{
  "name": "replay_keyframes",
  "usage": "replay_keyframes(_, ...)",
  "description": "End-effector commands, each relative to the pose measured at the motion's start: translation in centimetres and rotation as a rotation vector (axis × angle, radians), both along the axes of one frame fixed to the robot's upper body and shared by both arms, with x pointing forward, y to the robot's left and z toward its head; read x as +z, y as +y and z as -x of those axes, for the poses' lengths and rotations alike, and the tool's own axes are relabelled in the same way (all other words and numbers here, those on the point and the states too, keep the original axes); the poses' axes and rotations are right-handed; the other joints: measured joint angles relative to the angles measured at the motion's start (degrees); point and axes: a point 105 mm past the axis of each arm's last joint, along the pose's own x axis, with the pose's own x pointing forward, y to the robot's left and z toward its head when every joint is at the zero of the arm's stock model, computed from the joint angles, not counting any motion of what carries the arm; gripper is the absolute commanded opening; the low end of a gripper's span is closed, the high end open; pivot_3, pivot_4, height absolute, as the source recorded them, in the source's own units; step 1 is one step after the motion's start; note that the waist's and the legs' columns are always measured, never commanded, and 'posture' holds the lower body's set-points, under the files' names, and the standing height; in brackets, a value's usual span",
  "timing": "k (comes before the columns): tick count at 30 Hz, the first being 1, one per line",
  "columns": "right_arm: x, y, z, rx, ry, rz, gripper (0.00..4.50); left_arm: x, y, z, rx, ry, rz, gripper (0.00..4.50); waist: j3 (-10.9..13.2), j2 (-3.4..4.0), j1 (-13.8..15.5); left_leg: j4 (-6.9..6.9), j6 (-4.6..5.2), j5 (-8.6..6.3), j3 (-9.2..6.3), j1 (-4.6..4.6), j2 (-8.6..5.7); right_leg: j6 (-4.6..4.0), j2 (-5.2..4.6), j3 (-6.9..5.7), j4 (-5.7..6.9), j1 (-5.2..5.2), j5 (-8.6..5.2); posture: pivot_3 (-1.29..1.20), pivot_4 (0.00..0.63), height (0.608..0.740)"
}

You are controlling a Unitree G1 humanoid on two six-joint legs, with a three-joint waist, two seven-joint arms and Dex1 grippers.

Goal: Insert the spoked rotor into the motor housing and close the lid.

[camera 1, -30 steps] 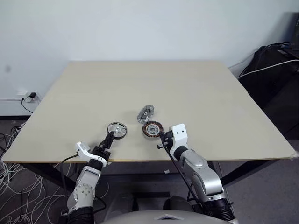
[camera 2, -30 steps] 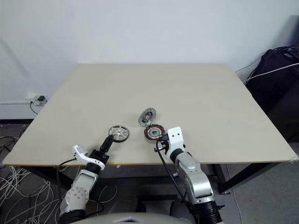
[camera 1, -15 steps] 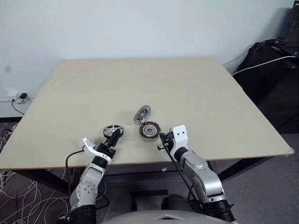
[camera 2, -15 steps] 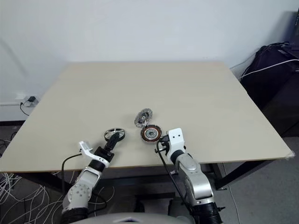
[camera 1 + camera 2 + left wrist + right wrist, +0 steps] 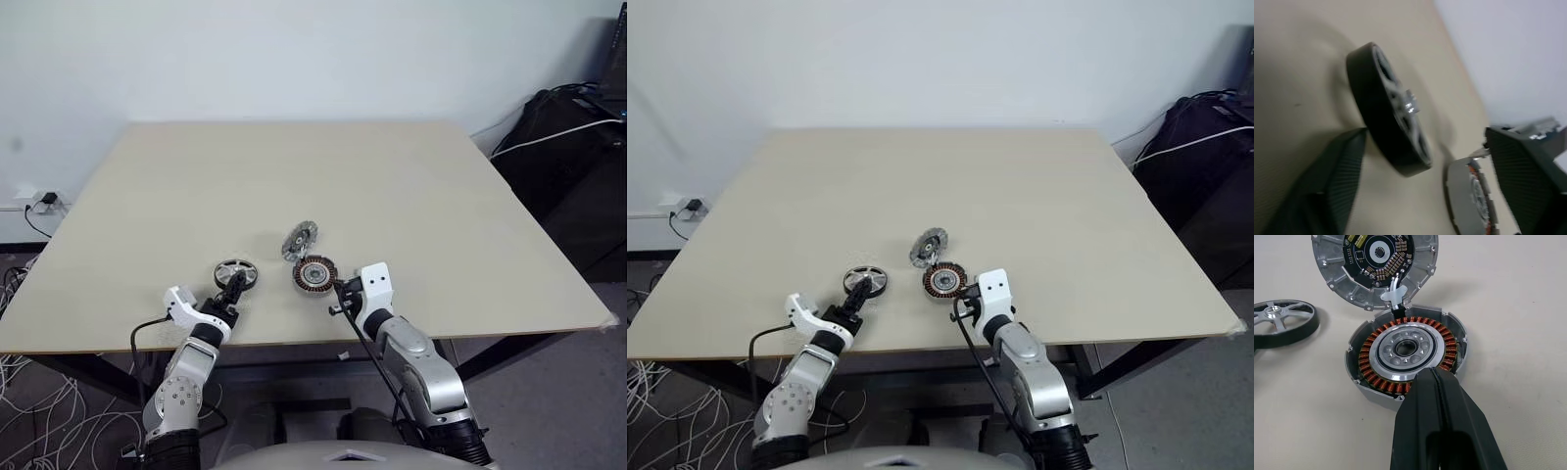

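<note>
The spoked rotor [image 5: 233,271], silver with a dark rim, lies flat on the table [image 5: 411,176] near its front edge. My left gripper [image 5: 234,287] reaches it from the near side and is open. In the left wrist view one finger [image 5: 1337,176] sits by the rotor's [image 5: 1388,127] rim and the other stands well clear. The motor housing [image 5: 1405,350], ringed with copper windings, lies just right of the rotor. Behind it the lid [image 5: 1376,264] is tilted up, its circuit-board face showing. My right gripper [image 5: 1432,374] is shut, its tips at the housing's near rim.
The parts lie close to the table's front edge [image 5: 294,338]. Loose cables [image 5: 29,411] cover the floor at the left, below a wall socket [image 5: 41,201]. A black bag with a white cord [image 5: 578,117] stands past the table's right side.
The whole view shifted early on. My left hand has swung so that its fingers point straight at the rotor's near rim. The right arm, housing and lid have stayed put.
</note>
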Motion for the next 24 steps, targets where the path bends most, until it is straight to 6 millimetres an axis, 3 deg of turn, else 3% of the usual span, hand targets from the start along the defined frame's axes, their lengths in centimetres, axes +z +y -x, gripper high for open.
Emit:
replay_keyframes(1,1.2,0.1,-0.4,-0.001,-0.042,-0.015,0.00,1.1,-1.4,-0.3,0.012,-0.025,0.061,2.55,0.0,-0.01,0.0,0.00,0.00,0.00,0.00,0.00,-0.01,0.00,0.01,0.00,0.00,0.00,0.00,0.00,0.000,0.740)
replay_keyframes(7,1.2,0.1,-0.4,-0.005,-0.042,-0.015,0.00,0.9,-1.4,-0.2,0.034,0.004,0.072,0.53,0.0,-0.03,0.0,0.05,0.00,0.00,0.01,0.01,-0.01,0.00,0.01,0.00,0.03,0.03,0.00,0.00,0.000,0.740)
replay_keyframes(8,1.2,0.0,-0.4,-0.006,-0.041,-0.015,0.00,0.9,-1.4,-0.2,0.037,0.008,0.074,0.39,0.0,-0.03,0.0,0.05,0.00,0.00,0.01,0.02,-0.01,0.00,0.01,-0.01,0.04,0.04,0.00,0.00,0.000,0.740)
replay_keyframes(16,1.1,0.0,-0.4,-0.010,-0.037,-0.014,0.00,1.2,-1.3,-0.2,0.053,0.005,0.099,0.39,0.0,-0.05,0.0,0.06,-0.02,0.01,0.01,0.08,-0.01,0.00,0.03,0.00,0.07,0.08,0.00,0.00,0.000,0.740)
replay_keyframes(24,1.0,-0.1,-0.3,-0.011,-0.033,-0.012,0.00,4.7,-2.2,1.4,-0.084,-0.219,0.260,0.39,0.0,-0.05,-0.2,0.08,-0.03,0.01,0.02,0.05,-0.01,-0.01,0.10,0.01,0.05,0.07,0.00,0.00,0.000,0.740)
